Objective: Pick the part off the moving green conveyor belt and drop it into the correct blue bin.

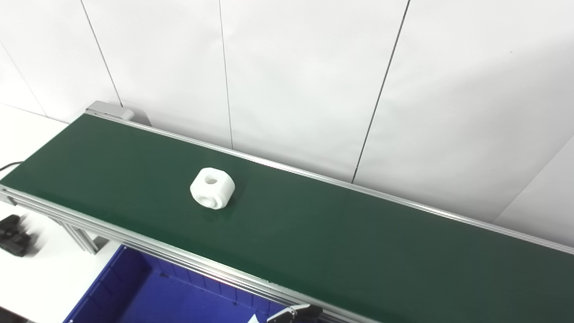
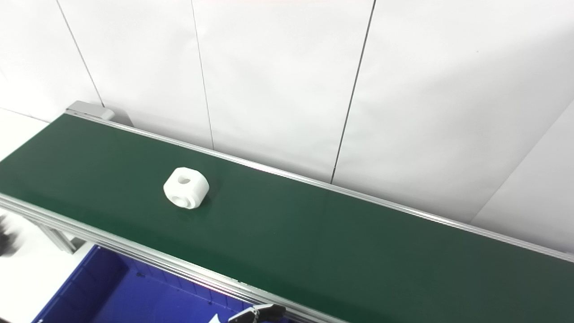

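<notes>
A white blocky part (image 1: 212, 188) with a round hole in its top and another in its front face lies on the green conveyor belt (image 1: 314, 233), left of the middle. It also shows in the right eye view (image 2: 186, 187). No hand touches it. Only dark fingertips of one hand (image 1: 296, 312) poke in at the bottom edge, below the belt's near rail; I take it for my left hand. A dark blurred shape (image 1: 13, 234) shows at the left edge. The hand's fingers don't show clearly.
A blue bin (image 1: 134, 291) sits below the belt's near rail at the bottom left. The belt has aluminium rails (image 1: 148, 251) on both sides. A white panelled wall (image 1: 314, 80) stands right behind it. A white tabletop (image 1: 40, 278) lies at the left.
</notes>
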`<state>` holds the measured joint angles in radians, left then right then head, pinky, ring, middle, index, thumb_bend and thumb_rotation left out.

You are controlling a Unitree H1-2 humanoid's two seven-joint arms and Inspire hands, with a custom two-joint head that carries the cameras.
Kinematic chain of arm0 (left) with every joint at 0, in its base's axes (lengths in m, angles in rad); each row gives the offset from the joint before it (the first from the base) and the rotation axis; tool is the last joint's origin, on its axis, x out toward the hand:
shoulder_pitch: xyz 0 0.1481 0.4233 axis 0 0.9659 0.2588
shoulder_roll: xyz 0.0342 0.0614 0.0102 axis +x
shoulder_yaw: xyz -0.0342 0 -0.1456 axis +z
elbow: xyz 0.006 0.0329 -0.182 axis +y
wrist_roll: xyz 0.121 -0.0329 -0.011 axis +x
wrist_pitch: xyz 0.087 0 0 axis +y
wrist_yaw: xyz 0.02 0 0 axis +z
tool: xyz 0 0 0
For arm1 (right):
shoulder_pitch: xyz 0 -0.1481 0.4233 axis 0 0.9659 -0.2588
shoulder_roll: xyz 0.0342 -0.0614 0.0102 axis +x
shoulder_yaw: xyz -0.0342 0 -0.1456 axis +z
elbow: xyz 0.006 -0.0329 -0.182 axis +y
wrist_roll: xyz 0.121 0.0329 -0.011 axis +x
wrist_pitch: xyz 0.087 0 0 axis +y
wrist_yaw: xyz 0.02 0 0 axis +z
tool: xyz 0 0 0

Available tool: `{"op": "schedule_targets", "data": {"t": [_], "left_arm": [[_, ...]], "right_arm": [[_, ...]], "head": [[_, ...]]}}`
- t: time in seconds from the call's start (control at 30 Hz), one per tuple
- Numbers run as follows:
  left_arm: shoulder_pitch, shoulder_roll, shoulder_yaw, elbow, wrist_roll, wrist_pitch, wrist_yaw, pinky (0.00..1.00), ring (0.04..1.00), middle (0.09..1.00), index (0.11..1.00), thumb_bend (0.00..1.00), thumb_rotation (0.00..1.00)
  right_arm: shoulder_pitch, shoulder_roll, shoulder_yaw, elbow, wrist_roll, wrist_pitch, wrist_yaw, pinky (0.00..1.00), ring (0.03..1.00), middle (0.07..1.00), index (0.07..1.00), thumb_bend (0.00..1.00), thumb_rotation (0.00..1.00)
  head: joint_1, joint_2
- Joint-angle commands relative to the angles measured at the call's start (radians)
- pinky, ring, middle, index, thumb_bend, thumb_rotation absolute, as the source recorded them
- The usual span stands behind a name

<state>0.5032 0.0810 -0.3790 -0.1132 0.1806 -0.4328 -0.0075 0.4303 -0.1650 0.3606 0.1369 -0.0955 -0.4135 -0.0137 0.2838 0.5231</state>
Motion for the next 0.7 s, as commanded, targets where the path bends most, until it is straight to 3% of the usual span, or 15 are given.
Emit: {"op": "schedule_targets", "data": {"t": [0.0,0.17,0.3,0.37,0.4,0.47,0.67], "left_arm": [[0.005,0.002,-0.030,-0.096,-0.007,-0.037,0.015,0.69,0.806,0.823,0.795,0.84,0.58],[-0.049,0.023,-0.065,-0.283,0.006,-0.037,0.025,0.64,0.767,0.789,0.772,0.85,0.51],[-0.147,0.051,-0.005,-0.373,0.005,-0.018,-0.020,0.65,0.780,0.786,0.756,0.97,0.40],[-0.200,0.069,0.039,-0.386,0.005,0.008,-0.038,0.65,0.782,0.789,0.754,0.99,0.37],[-0.233,0.080,0.068,-0.382,0.008,0.020,-0.043,0.65,0.778,0.781,0.737,1.00,0.28],[-0.276,0.089,0.111,-0.367,0.018,0.027,-0.048,0.64,0.769,0.773,0.717,1.00,0.19],[-0.429,0.140,0.190,-0.320,0.125,0.132,-0.111,0.72,0.829,0.825,0.757,1.00,0.13]], "right_arm": [[0.001,0.003,-0.002,-0.036,0.002,-0.056,0.006,0.99,0.983,1.000,1.000,0.91,1.00],[0.003,-0.001,-0.005,-0.037,0.017,-0.056,0.021,0.99,0.984,1.000,1.000,0.90,1.00],[-0.004,-0.002,-0.001,-0.032,0.020,-0.056,0.029,1.00,0.992,1.000,1.000,0.89,1.00],[-0.007,0.002,-0.002,-0.026,0.023,-0.056,0.031,1.00,0.991,1.000,1.000,0.89,1.00],[-0.008,0.005,-0.003,-0.023,0.027,-0.056,0.035,1.00,0.985,1.000,1.000,0.88,1.00],[-0.009,0.011,-0.005,-0.020,0.028,-0.056,0.039,0.99,0.979,1.000,1.000,0.89,1.00],[-0.011,0.026,-0.008,-0.016,0.023,-0.056,0.043,0.98,0.958,0.990,1.000,0.90,1.00]], "head": [[-0.003,0.005],[0.002,0.009],[0.000,0.008],[-0.003,0.007],[-0.004,0.007],[-0.007,0.007],[-0.014,0.004]]}}
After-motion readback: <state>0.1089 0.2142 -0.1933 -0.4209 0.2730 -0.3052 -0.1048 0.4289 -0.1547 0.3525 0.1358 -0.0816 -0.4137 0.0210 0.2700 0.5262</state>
